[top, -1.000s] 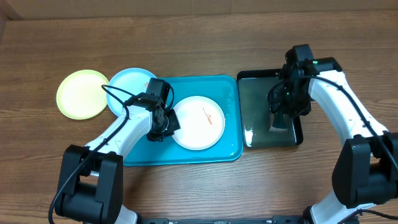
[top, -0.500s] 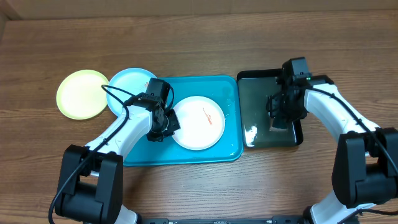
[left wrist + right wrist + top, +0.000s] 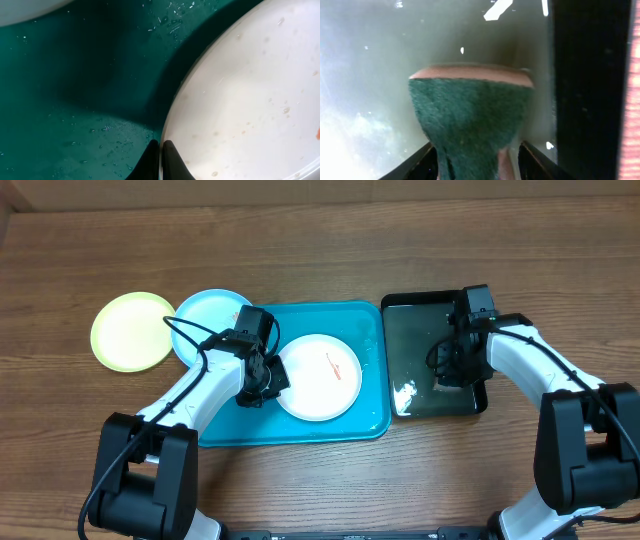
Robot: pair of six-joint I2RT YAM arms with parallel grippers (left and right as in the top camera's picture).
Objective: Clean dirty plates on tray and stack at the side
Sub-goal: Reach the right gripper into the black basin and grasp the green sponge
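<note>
the white plate (image 3: pixel 320 377) lies in the middle of the blue-green tray (image 3: pixel 300 430), a little right of the centre of the overhead view. it carries a thin red smear (image 3: pixel 335 368), so i judge it is the one to be washed now. the left gripper (image 3: pixel 161 161) has its two fingers almost together, with only the thin rim of this plate between them, at the plate's left edge. i think the pinch is there to stop the plate from sliding while it is scrubbed.

the right gripper (image 3: pixel 476 157) is low over the black tray (image 3: pixel 415 340) at the right of the overhead view. its fingers are still closing on both sides of a sponge (image 3: pixel 470 110), which has a green rough face and a pale pink body. the sponge looks narrower towards the fingers, but i take it as not gripped yet. the floor of the black tray looks wet, so the sponge was probably put there to soak.

the blue plate (image 3: pixel 205 315) and the yellow-green plate (image 3: pixel 130 330) rest on the table (image 3: pixel 320 240) at the upper left. the blue one touches or overlaps the tray's corner, and i cannot tell which. the two plates lie side by side, not stacked.

i can read no brand, label or writing on any object.
</note>
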